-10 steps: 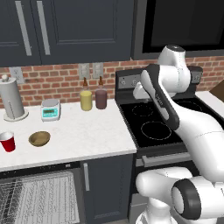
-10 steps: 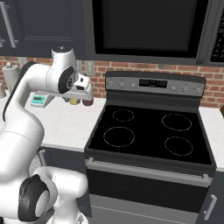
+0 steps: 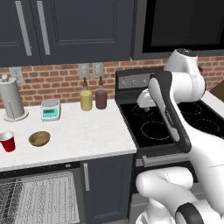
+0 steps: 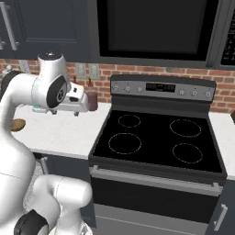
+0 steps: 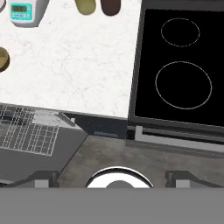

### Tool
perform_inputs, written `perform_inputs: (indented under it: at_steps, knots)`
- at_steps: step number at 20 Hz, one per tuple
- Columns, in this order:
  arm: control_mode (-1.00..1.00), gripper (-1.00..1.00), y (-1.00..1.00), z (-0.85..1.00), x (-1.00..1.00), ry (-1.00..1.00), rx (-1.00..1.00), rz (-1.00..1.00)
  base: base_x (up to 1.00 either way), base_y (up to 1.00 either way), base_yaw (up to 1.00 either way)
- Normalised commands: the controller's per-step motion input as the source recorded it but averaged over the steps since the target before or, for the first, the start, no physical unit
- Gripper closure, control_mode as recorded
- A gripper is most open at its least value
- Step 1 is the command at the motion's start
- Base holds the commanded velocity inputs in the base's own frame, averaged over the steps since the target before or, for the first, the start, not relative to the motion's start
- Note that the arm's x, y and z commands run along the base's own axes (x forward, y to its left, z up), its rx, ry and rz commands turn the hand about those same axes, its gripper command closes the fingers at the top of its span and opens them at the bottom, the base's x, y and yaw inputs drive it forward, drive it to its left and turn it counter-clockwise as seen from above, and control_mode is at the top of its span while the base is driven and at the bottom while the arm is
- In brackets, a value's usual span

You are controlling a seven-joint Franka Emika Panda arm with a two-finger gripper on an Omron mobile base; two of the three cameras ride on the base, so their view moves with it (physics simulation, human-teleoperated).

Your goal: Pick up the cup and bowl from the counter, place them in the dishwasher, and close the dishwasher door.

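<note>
Red cup (image 3: 8,141): upright on the white counter (image 3: 87,131), mouth up, long axis vertical, near the counter's front edge at the far left. Tan-brown bowl (image 3: 39,138): just beside the cup on its right, apart from it, resting flat with its opening upward. Dishwasher (image 3: 39,197): under the counter below both items, door (image 5: 48,151) dropped open, grey-white wire rack (image 3: 37,199) showing. Along the brick wall: paper towel holder (image 3: 12,99), small white scale (image 3: 50,109), yellow cylinder (image 3: 86,100), maroon cylinder (image 3: 101,99). Black stove (image 4: 160,137) to the right of the counter. Gripper (image 5: 112,177): raised above the floor in front of the dishwasher and stove, fingers spread wide, nothing between them, well apart from cup and bowl.
</note>
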Motion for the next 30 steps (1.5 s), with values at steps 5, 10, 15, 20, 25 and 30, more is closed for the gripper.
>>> perform_inputs:
  at_steps: [5, 10, 15, 20, 25, 30]
  knots:
    - [-1.00, -1.00, 0.22, -0.19, -0.93, -0.09, -0.02, 0.04, 0.00, 0.00, 0.00]
    - [-1.00, -1.00, 0.08, -0.09, -0.30, 0.03, -0.03, 0.00, 0.00, 0.00, 0.00]
    - [-1.00, -1.00, 0.01, -0.06, -0.11, 0.03, -0.03, 0.00, 0.00, 0.00, 0.00]
    - [1.00, -1.00, 0.00, -0.01, 0.00, 0.01, 0.00, 0.00, 0.00, -0.02, 0.02]
    - [1.00, -1.00, 0.00, 0.00, 0.00, 0.00, 0.00, 0.00, -0.20, -0.27, 0.26]
    - [1.00, -1.00, 0.00, 0.00, 0.00, 0.00, 0.00, 0.00, -0.24, -0.64, 0.58]
